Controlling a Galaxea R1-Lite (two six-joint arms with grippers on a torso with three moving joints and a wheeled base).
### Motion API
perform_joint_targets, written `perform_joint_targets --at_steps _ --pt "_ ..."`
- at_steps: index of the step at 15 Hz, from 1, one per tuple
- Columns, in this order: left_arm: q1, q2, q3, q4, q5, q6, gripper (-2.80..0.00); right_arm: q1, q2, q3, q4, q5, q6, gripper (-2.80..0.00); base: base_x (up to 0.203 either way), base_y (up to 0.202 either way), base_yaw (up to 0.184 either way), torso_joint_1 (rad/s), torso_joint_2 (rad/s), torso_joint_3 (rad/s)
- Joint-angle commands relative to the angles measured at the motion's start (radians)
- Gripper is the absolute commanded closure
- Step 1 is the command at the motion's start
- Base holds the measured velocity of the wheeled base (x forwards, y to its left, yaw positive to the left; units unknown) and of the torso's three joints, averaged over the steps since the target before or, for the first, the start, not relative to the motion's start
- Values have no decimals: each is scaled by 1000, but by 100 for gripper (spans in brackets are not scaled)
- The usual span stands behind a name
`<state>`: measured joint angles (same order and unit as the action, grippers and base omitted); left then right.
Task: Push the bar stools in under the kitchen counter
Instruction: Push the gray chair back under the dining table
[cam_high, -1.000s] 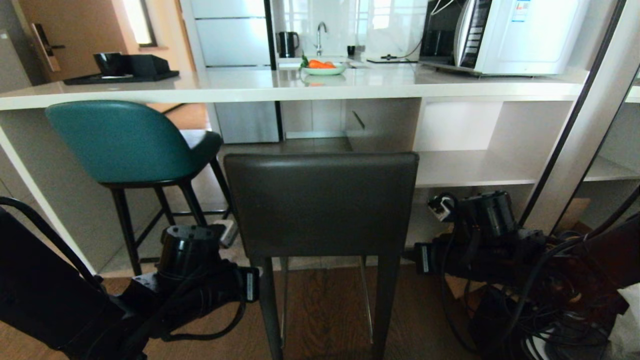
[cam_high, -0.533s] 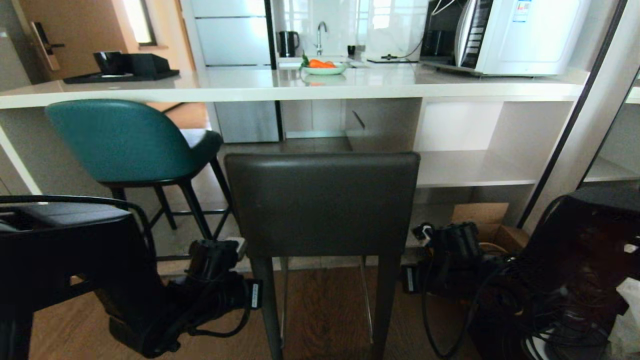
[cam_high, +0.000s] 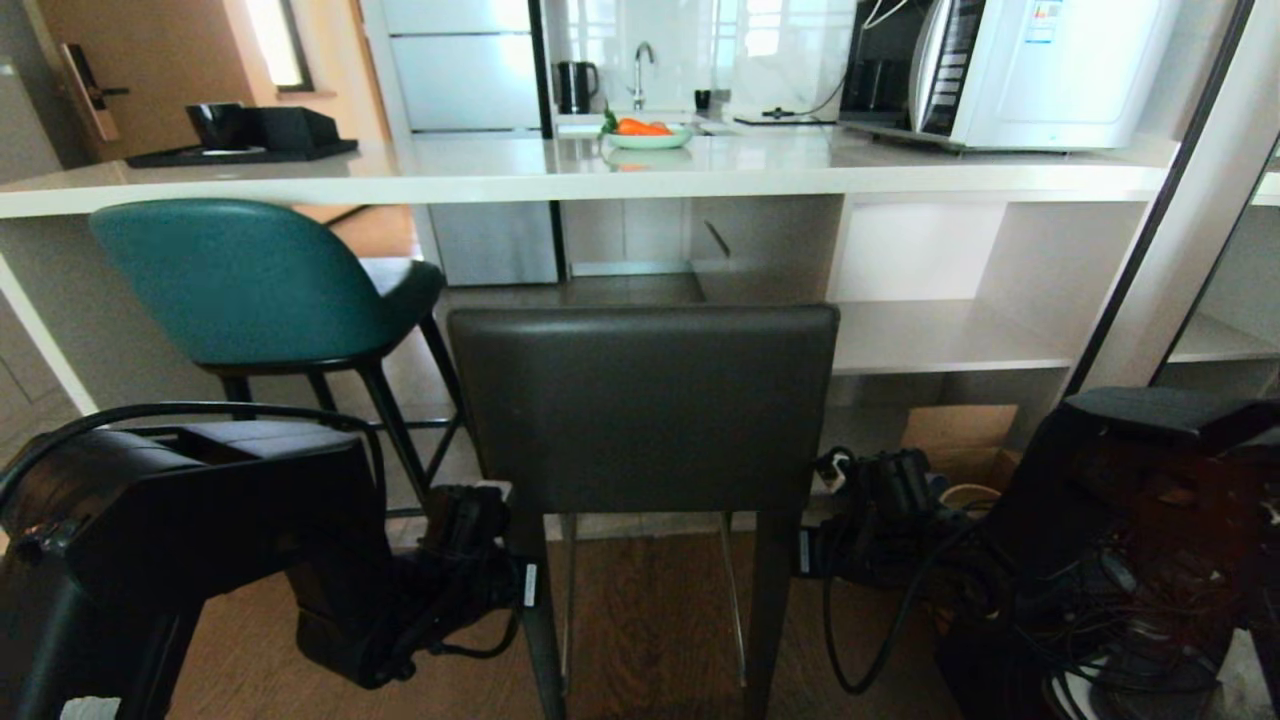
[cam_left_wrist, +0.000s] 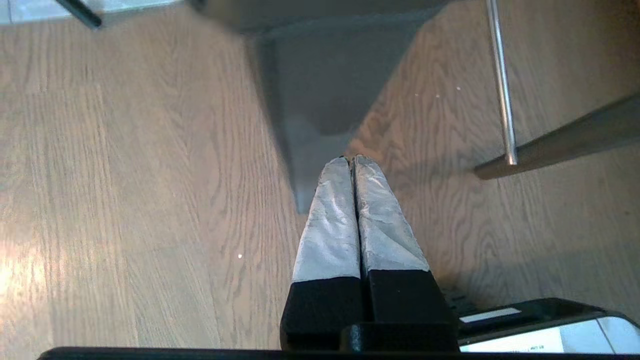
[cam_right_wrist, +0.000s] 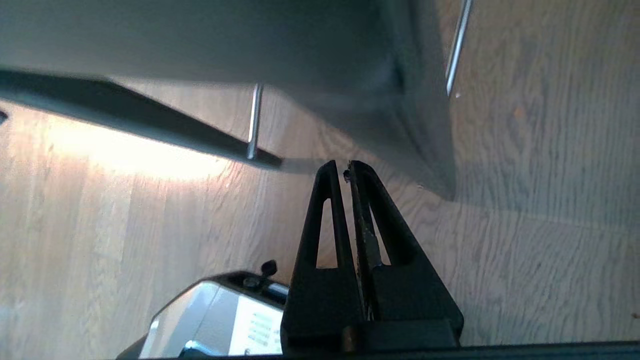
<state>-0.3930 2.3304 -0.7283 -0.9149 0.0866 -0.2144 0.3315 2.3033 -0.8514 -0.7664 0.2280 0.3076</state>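
Observation:
The dark grey bar stool (cam_high: 640, 405) stands in the middle with its square back toward me, partly out from the white kitchen counter (cam_high: 480, 182). The teal bar stool (cam_high: 240, 280) sits at the left, its seat under the counter edge. My left arm (cam_high: 460, 570) hangs low by the grey stool's left leg. My left gripper (cam_left_wrist: 350, 160) is shut and empty, pointing at the floor beside that leg (cam_left_wrist: 310, 115). My right arm (cam_high: 880, 520) is low by the right leg. My right gripper (cam_right_wrist: 340, 167) is shut and empty near the leg (cam_right_wrist: 425, 130).
A chrome footrest (cam_left_wrist: 500, 85) spans the grey stool's legs. On the counter are a microwave (cam_high: 1040, 70), a plate of carrots (cam_high: 648, 138) and a black tray (cam_high: 240, 150). White shelving (cam_high: 950, 340) and a cardboard box (cam_high: 960, 430) are at the right.
Both arms have sunk and swung inward toward the grey stool's legs, their upper links now filling the lower corners. Neither stool has moved.

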Motion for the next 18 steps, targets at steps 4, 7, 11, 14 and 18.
perform_joint_targets --at_steps 4,7,11,14,18 --pt "-7 -11 13 -4 1 -10 0 1 68 -109 17 -62 -1 0 0 0 0 0 0 0" --pt "-18 -11 12 -4 1 -10 0 0 82 -172 71 -65 -2 0 0 0 0 0 0 0" --pt "-10 -17 10 -4 2 -9 0 -1 91 -197 95 -67 -4 0 0 0 0 0 0 0" --pt "-7 -22 15 -5 5 -10 0 -30 107 -194 95 -67 -22 0 0 0 0 0 0 0" --pt "25 -31 23 -5 5 -8 0 -64 94 -158 88 -67 -36 0 0 0 0 0 0 0"
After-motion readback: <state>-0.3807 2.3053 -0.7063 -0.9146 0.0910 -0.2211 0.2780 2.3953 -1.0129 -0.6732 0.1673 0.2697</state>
